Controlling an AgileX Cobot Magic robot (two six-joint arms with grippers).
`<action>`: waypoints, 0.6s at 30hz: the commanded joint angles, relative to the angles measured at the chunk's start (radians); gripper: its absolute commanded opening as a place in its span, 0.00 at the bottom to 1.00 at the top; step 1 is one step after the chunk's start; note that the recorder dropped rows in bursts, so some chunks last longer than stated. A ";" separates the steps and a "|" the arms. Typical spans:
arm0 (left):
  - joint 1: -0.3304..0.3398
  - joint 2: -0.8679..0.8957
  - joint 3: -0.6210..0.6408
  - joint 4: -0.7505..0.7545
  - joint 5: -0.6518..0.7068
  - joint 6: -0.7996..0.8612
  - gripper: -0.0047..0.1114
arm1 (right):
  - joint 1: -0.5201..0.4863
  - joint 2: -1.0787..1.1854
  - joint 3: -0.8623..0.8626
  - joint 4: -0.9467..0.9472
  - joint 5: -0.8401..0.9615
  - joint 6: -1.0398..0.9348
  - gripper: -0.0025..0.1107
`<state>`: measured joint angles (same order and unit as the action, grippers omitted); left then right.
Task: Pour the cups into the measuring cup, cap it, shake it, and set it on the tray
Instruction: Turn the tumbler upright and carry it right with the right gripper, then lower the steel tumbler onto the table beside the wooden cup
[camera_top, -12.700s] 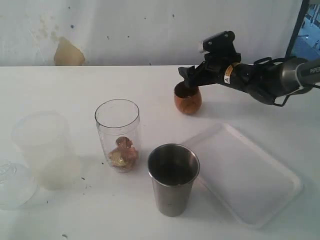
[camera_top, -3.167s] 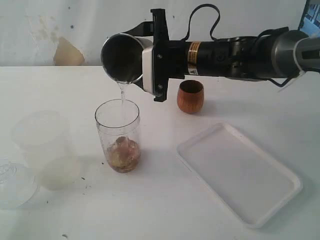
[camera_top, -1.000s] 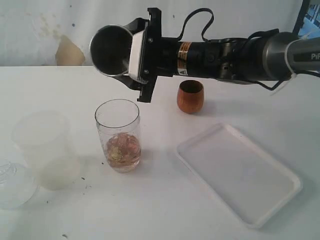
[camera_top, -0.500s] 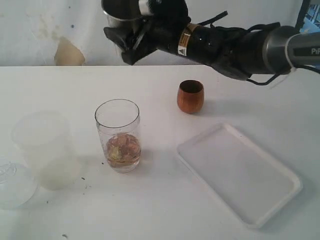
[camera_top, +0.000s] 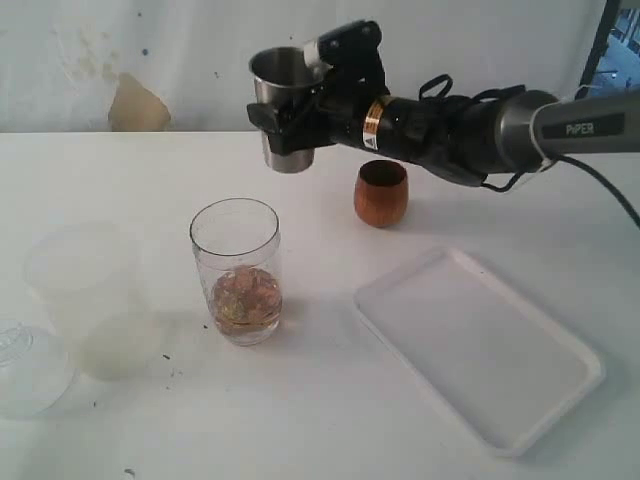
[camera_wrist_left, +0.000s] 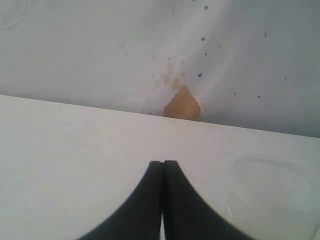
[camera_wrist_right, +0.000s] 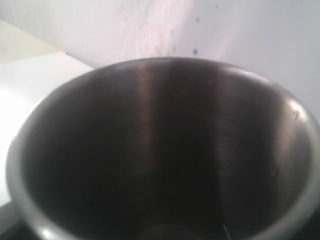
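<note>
R tool (camera_top: 289, 136) aloft, gripping, L tool (camera_wrist_left: 162, 168) closed

Black cabled arm (camera_top: 450, 130), orange label (camera_top: 372, 121)

Gap between measuring cup (camera_top: 236, 270) and tray (camera_top: 480, 350)

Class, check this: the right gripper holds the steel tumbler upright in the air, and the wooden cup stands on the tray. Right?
No. The exterior view shows the wooden cup on the table beyond the tray, not on it. The right gripper does hold the steel tumbler upright.
</note>
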<state>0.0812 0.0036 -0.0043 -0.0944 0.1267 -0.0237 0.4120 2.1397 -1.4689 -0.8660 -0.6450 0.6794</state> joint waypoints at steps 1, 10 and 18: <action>-0.003 -0.004 0.004 -0.002 -0.008 -0.002 0.04 | -0.008 0.041 -0.011 0.011 0.003 -0.029 0.02; -0.003 -0.004 0.004 -0.002 -0.010 -0.002 0.04 | -0.008 0.139 -0.049 0.025 -0.009 -0.029 0.02; -0.003 -0.004 0.004 -0.002 -0.010 -0.002 0.04 | -0.014 0.155 -0.056 0.024 0.008 -0.056 0.02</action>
<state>0.0812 0.0036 -0.0043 -0.0944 0.1267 -0.0237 0.4090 2.3023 -1.5133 -0.8558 -0.6198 0.6390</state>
